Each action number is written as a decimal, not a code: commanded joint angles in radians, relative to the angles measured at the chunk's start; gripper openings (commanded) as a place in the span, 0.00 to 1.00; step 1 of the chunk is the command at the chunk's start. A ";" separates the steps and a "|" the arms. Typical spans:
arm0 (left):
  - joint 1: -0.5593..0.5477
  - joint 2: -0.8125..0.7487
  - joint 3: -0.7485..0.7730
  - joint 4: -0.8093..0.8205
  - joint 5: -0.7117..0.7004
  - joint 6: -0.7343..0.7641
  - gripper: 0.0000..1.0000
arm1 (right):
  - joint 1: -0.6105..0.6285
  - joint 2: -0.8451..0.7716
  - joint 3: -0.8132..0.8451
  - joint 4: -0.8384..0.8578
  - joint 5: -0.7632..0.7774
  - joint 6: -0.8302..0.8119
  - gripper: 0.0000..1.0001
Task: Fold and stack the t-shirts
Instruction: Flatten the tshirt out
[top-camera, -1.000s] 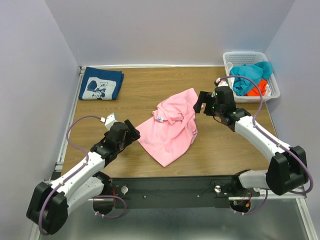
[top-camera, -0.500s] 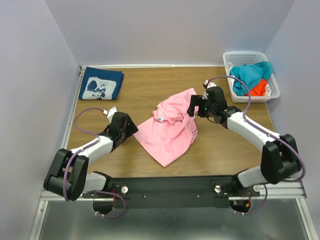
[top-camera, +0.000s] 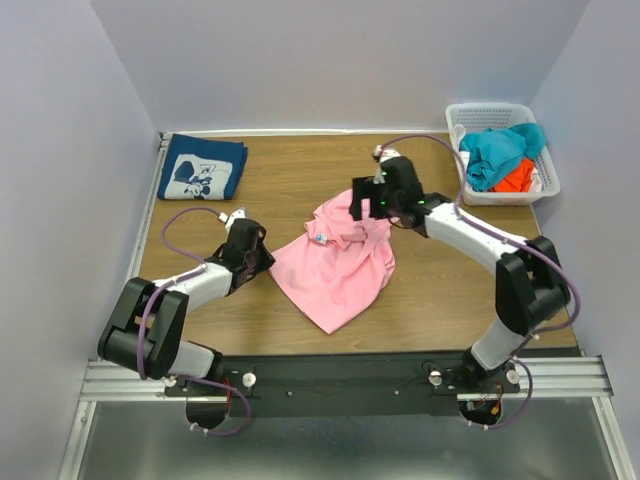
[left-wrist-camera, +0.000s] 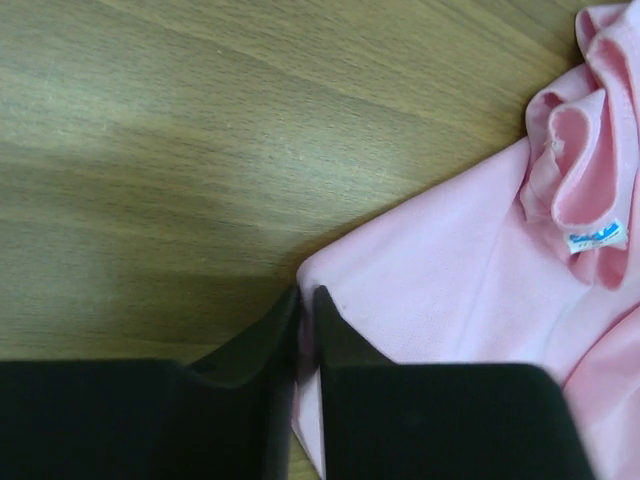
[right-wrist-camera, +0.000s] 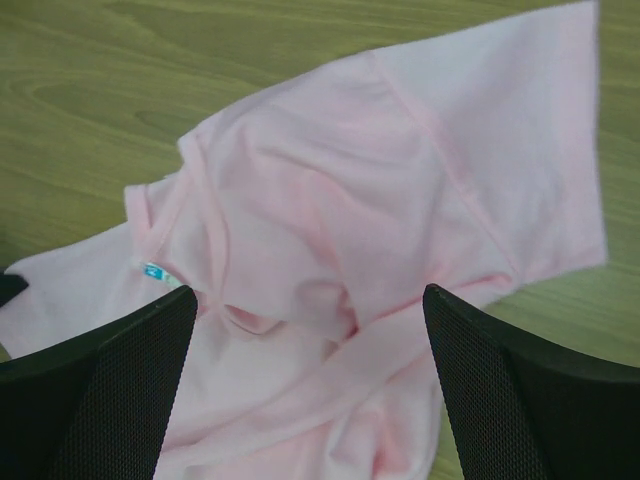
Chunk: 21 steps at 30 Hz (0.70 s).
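A crumpled pink t-shirt (top-camera: 340, 262) lies mid-table, also covering the right part of the left wrist view (left-wrist-camera: 470, 270) and filling the right wrist view (right-wrist-camera: 400, 170). My left gripper (top-camera: 263, 256) is at its left corner, shut on the cloth's edge; the black fingers (left-wrist-camera: 250, 350) pinch a sliver of pink between them (left-wrist-camera: 305, 300). My right gripper (top-camera: 366, 201) hovers open over the shirt's upper part, with the bunched collar area between its wide-apart fingertips (right-wrist-camera: 310, 292), touching nothing. A navy blue t-shirt (top-camera: 203, 167) with a white cartoon print lies folded at the far left corner.
A white basket (top-camera: 495, 108) at the far right holds teal and orange clothes. Bare wooden table (top-camera: 290, 175) surrounds the pink shirt. Grey walls enclose the table on three sides.
My left gripper slid right to the pink shirt's left corner and shut on it. My right arm swung left, from beside the basket to above the shirt's upper edge, still open.
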<state>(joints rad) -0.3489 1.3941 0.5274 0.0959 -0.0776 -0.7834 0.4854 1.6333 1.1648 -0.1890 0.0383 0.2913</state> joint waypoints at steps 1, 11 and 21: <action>0.001 0.003 0.019 0.010 0.010 0.019 0.03 | 0.119 0.124 0.099 0.010 -0.032 -0.139 1.00; 0.002 -0.035 0.002 0.011 -0.019 0.036 0.00 | 0.291 0.466 0.380 -0.030 -0.005 -0.256 0.90; 0.002 -0.061 -0.010 0.002 -0.039 0.033 0.00 | 0.294 0.551 0.457 -0.043 0.205 -0.159 0.26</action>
<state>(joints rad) -0.3489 1.3579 0.5285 0.0959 -0.0784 -0.7628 0.7815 2.1777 1.5810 -0.2180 0.1101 0.0898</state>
